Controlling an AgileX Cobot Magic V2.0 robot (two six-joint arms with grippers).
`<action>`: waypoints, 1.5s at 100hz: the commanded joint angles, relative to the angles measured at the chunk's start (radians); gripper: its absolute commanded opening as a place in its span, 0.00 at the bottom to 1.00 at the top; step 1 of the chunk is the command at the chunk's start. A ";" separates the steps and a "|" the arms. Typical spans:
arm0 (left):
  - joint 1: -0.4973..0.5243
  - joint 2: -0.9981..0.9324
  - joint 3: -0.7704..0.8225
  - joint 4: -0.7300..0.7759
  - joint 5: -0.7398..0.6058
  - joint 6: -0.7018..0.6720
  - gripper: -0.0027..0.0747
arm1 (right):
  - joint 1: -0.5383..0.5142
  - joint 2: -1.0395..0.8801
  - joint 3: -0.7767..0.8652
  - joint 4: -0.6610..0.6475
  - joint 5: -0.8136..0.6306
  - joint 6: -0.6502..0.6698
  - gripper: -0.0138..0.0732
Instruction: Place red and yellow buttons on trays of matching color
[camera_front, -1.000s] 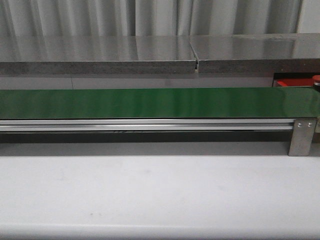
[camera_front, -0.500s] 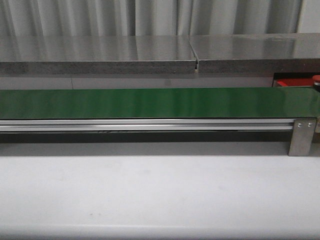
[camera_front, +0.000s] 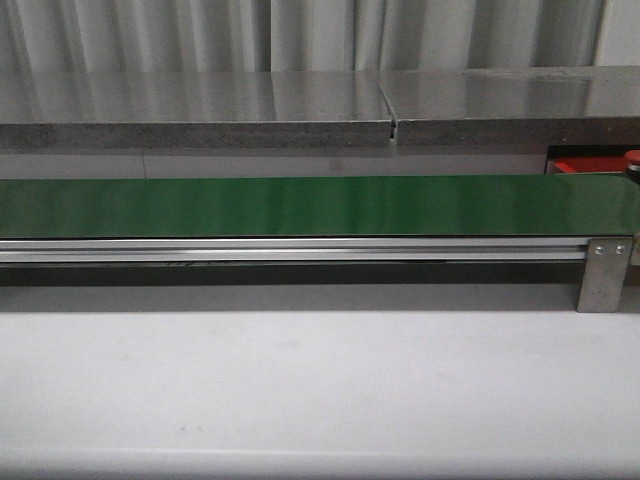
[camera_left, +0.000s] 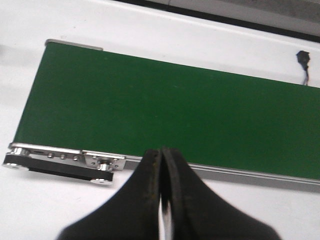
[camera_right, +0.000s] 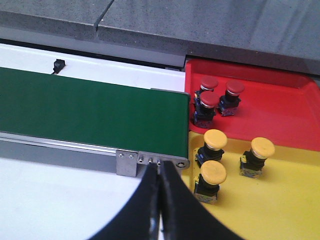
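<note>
The red tray (camera_right: 280, 100) holds three red buttons (camera_right: 209, 99), close together near its belt-side corner. The yellow tray (camera_right: 285, 205) beside it holds three yellow buttons (camera_right: 215, 138), all upright on dark bases. Both trays sit at the end of the green belt (camera_right: 90, 107), which carries nothing. My right gripper (camera_right: 160, 167) is shut and empty, over the belt's end bracket next to the yellow tray. My left gripper (camera_left: 162, 150) is shut and empty, at the near rail of the belt (camera_left: 165, 110) close to its other end. In the front view only a strip of the red tray (camera_front: 585, 166) shows.
A grey stone ledge (camera_front: 200, 100) runs behind the belt (camera_front: 300, 205). A metal bracket (camera_front: 603, 275) props the belt's rail at the right. A small black sensor (camera_right: 59, 64) with a wire lies on the white table (camera_front: 300, 380) behind the belt.
</note>
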 joint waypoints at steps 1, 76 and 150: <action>0.031 0.002 -0.037 -0.033 -0.059 -0.002 0.01 | 0.000 0.004 -0.026 0.009 -0.075 -0.012 0.02; 0.161 0.349 -0.306 0.286 -0.032 -0.218 0.05 | 0.000 0.004 -0.026 0.009 -0.075 -0.012 0.02; 0.364 0.769 -0.748 0.227 0.195 -0.163 0.75 | 0.000 0.004 -0.026 0.009 -0.075 -0.012 0.02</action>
